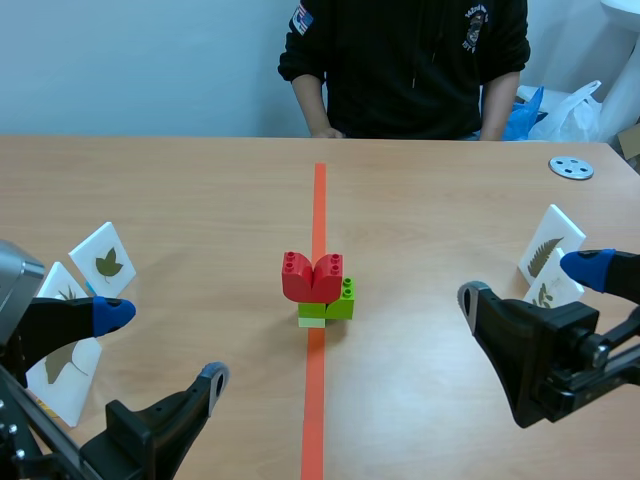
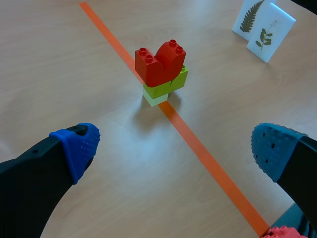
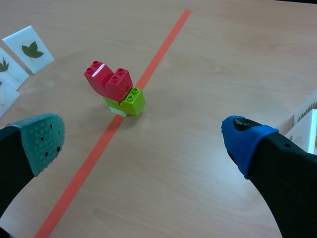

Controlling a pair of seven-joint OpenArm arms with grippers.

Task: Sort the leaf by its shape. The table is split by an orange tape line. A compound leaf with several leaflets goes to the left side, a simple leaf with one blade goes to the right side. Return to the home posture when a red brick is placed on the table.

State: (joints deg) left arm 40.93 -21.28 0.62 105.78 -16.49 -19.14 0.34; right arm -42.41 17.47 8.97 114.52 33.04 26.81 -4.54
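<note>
On the tape (image 1: 319,200) sits a red brick (image 1: 312,276); I'd head home now. Left gripper (image 2: 174,146) and right gripper (image 3: 143,139) gape empty.

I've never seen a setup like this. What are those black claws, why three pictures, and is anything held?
The black claws are the robot's two grippers: the left gripper and the right gripper. Their blue or greenish tips are soft pads. One picture looks out from between the arms; the other two come from wrist cameras, each looking past its own gripper. On the table an orange tape line runs down the middle, with a red brick stacked on green bricks sitting on it. The left leaf cards and right leaf cards sit on either side. A person sits opposite. Both grippers are open and hold nothing.
</note>
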